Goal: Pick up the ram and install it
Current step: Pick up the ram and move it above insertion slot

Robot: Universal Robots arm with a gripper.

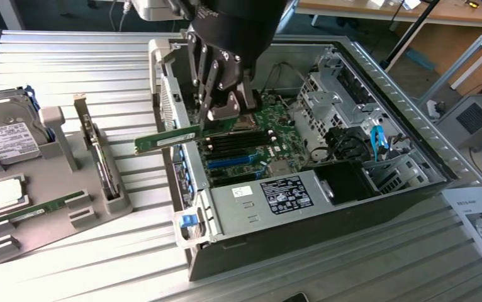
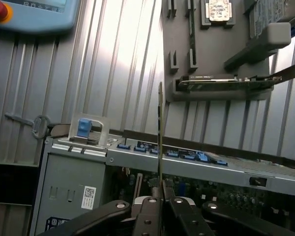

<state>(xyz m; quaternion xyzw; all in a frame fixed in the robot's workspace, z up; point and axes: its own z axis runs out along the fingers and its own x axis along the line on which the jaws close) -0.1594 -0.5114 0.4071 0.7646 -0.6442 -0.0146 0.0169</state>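
Exterior view shows you the gripper (image 1: pixel 228 114), fingers clamped on one end of the ram (image 1: pixel 170 139), holding it level over the open computer case (image 1: pixel 250 255), near the dark memory slots (image 1: pixel 241 141), seemingly to match their line

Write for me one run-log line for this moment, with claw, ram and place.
claw: shut on ram | ram: held over open case | place: above motherboard slots | holder: second stick lies there
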